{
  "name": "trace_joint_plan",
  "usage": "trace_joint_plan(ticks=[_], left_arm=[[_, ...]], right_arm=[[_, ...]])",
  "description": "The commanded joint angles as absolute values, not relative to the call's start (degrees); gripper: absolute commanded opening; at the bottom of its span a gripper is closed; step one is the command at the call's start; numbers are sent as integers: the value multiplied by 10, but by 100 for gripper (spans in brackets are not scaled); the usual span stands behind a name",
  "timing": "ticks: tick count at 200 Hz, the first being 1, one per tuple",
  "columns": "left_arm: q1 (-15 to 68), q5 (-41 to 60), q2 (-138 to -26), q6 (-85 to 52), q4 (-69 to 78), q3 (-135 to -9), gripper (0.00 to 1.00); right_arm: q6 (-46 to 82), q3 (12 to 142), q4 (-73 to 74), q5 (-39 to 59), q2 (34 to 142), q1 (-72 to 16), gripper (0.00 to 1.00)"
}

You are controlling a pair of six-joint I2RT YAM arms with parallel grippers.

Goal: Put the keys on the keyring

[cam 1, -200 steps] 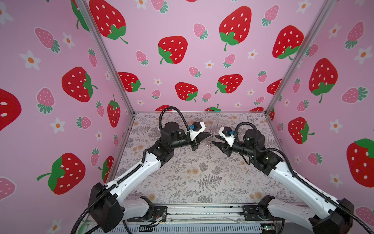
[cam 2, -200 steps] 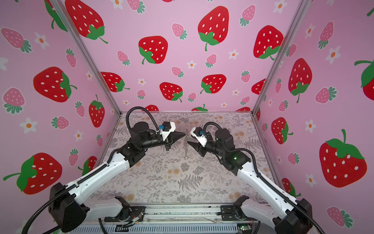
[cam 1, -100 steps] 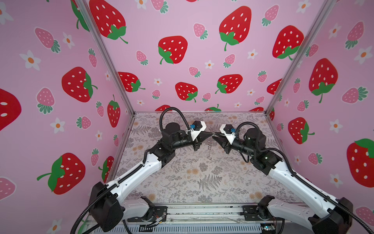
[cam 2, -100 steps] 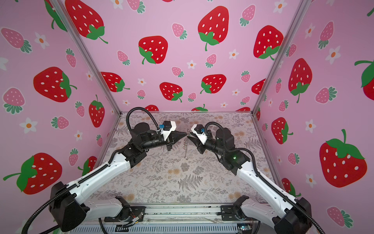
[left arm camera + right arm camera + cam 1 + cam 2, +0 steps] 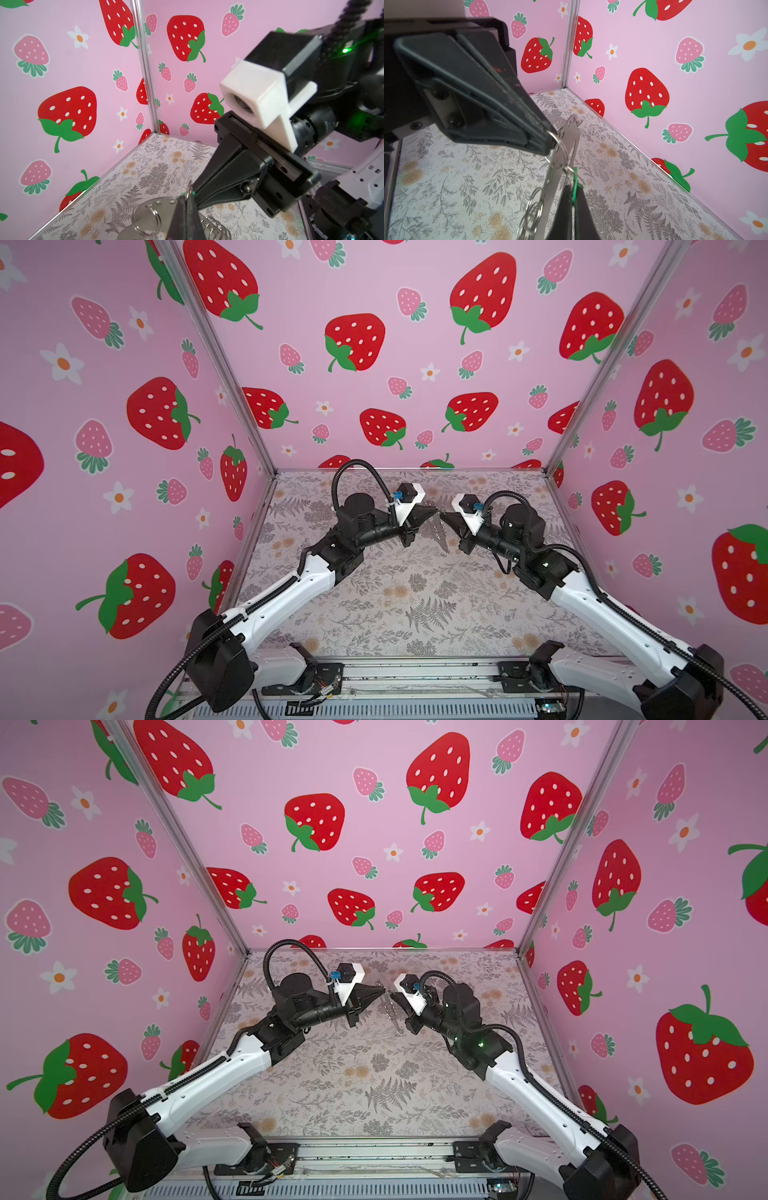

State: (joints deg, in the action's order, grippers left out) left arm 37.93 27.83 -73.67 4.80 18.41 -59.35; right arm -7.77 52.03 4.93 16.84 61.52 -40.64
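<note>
Keyring is matt metal (rings glossier); green key tag seemingly plastic.

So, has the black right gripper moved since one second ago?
Yes: against the floral table mat the black right gripper has moved slightly; its jaws have also shut.

Readable text: none in any view.
Walls: strawberry and flower pattern only, no letters or numbers.
Floor: fern and flower print below the walls, no words.
Keyring: plain surface above the floor, no stamp or brand legible.
</note>
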Motion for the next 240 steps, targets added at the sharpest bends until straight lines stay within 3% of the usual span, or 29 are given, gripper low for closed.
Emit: trace_joint_plan(ticks=[1,47,81,108,133,150,196,220,240], left_arm=[[381,262,-739,34,226,-612,0],[380,263,-750,-2,274,-612,0],[390,227,-770,-34,344,-592,0],[395,221,-787,-58,390,-584,0],[385,244,-788,-54,383,-584,0],[368,283,-788,-63,387,-584,0],[353,395,-782,-31,351,-593,0],[350,429,-769,-1,315,-597,0],[350,453,-755,26,288,-597,0]], right_arm=[[-94,507,37,159,603,-414,0],[-127,496,27,84,600,-453,0],[-149,483,63,-59,593,-492,0],[-168,484,66,-75,588,-497,0],[-193,488,37,-78,558,-497,25],[-215,489,4,-89,528,-496,32],[-226,519,-54,-24,480,-478,35],[-217,568,-93,116,505,-450,34],[-207,604,-123,178,546,-437,30]])
